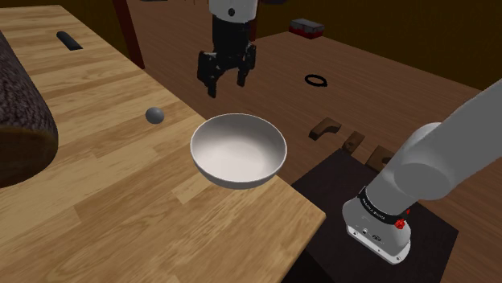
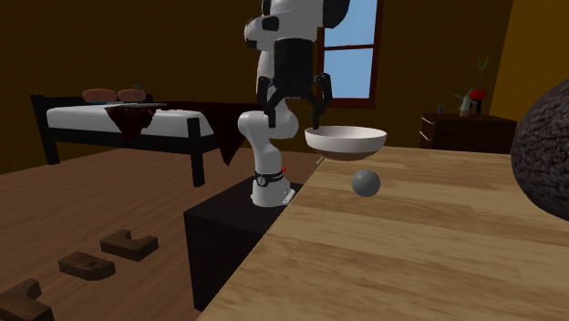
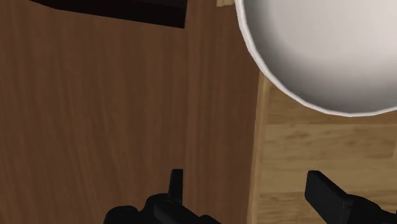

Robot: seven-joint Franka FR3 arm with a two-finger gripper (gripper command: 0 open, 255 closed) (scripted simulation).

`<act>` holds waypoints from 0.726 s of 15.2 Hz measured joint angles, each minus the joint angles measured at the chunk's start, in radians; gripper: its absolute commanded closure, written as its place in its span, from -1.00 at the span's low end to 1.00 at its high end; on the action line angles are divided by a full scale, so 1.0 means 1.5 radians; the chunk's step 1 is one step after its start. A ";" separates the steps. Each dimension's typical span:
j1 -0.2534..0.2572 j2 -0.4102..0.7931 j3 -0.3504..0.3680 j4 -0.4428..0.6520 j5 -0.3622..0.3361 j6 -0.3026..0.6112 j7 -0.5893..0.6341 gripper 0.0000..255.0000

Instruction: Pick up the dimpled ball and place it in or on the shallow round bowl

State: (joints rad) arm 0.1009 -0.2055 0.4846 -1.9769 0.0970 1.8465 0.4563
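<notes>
Well, the tool [image 1: 227, 86] hangs open, empty (nothing grasped yet); the ball [image 1: 154, 115] lies on the desk [image 1: 121, 201] beside the bowl [image 1: 233, 178].

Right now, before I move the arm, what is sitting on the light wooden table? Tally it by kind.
small grey ball: 1
shallow white round bowl: 1
large dark rough-textured log-like object: 1
small black oblong object: 1
Total: 4
</notes>
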 measured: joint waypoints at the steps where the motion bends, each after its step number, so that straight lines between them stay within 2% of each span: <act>1: 0.002 0.024 0.012 0.017 -0.014 0.007 0.019 -1.00; 6: 0.029 0.165 0.067 0.145 -0.109 0.004 0.131 -1.00; 11: 0.098 0.322 0.084 0.313 -0.224 -0.039 0.226 -1.00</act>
State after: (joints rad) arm 0.2484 0.2772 0.6112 -1.5067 -0.2384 1.7885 0.7960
